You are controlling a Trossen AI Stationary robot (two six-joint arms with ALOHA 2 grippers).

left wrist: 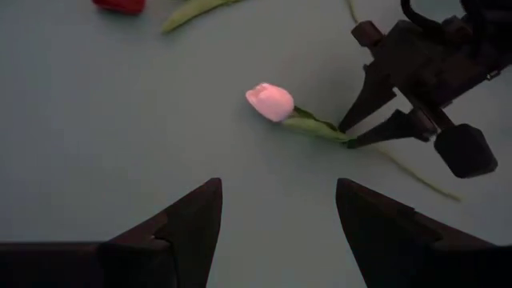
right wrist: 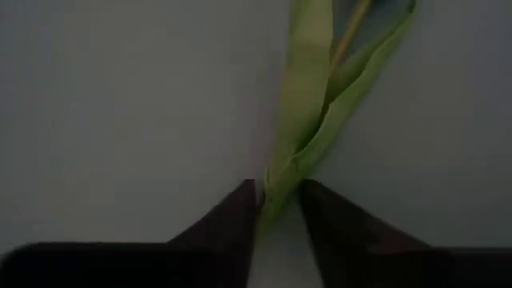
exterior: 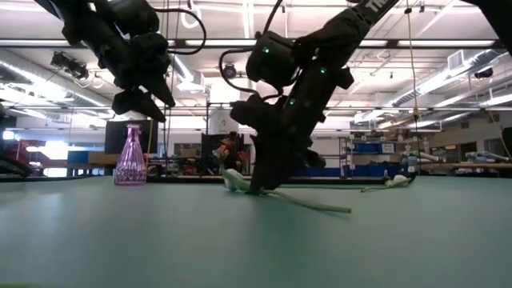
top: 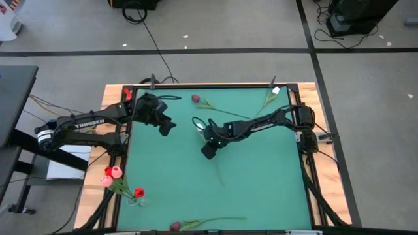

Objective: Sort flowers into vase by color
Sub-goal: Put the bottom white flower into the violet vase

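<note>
On the green table mat (top: 261, 189), the right gripper (right wrist: 278, 210) is pinching the pale pink tulip's green stem (left wrist: 320, 128); lifting likely follows. The left gripper (left wrist: 276, 216) is hovering, fingers apart.

A tulip (top: 198, 122) lay mid-table (top: 261, 189); others sat by the far edge and near edge; a vase (top: 139, 198) stood at the near-left corner.

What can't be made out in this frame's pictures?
- Tulip head: outside the right wrist view, which shows only leaves at the right gripper.
- Its head colour: washed out in the high view, pale pink in the left wrist view.
- Vase contents: the low view shows no stems clearly.
- Bottom-edge flower: cut close to the frame in the high view.
- Left gripper: open, holding nothing.
</note>
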